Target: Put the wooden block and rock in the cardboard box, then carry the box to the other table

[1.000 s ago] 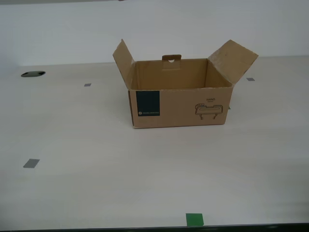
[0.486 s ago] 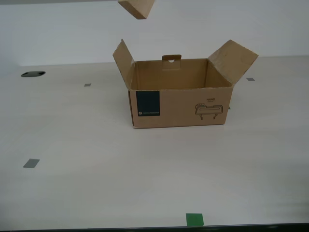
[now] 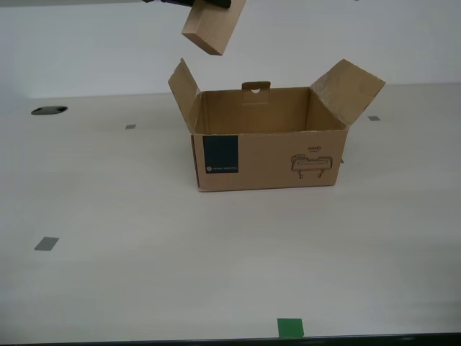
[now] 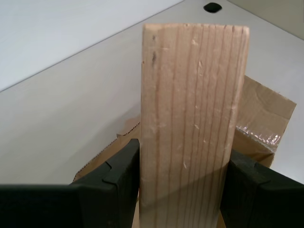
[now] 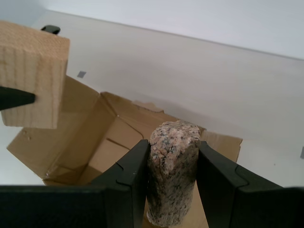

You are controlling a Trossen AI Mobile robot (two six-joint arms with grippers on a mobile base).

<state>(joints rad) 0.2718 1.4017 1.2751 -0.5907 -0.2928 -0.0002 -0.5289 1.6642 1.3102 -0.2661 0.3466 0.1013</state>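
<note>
The cardboard box [image 3: 266, 155] stands open on the beige table, flaps spread, blue label facing the camera. The wooden block [image 3: 212, 29] hangs tilted above the flap on the exterior view's left, with only a dark bit of an arm showing at the top edge. In the second wrist view my second gripper [image 4: 183, 161] is shut on the wooden block [image 4: 192, 109], with a box flap [image 4: 263, 114] beneath. My first gripper [image 5: 173, 156] is shut on the speckled rock [image 5: 173, 171] above the open box [image 5: 85, 137], with the block [image 5: 31, 76] beside it. The other table is out of view.
The beige table [image 3: 216, 274] carries a green tape square [image 3: 290, 327] near the front edge, grey tape marks [image 3: 47, 244] and a dark round hole [image 3: 49, 110] at the exterior view's far left. A white wall stands behind.
The wooden block has come down into the exterior view from the top edge, lower in each frame, and now hangs over the box's flap. The box has not moved.
</note>
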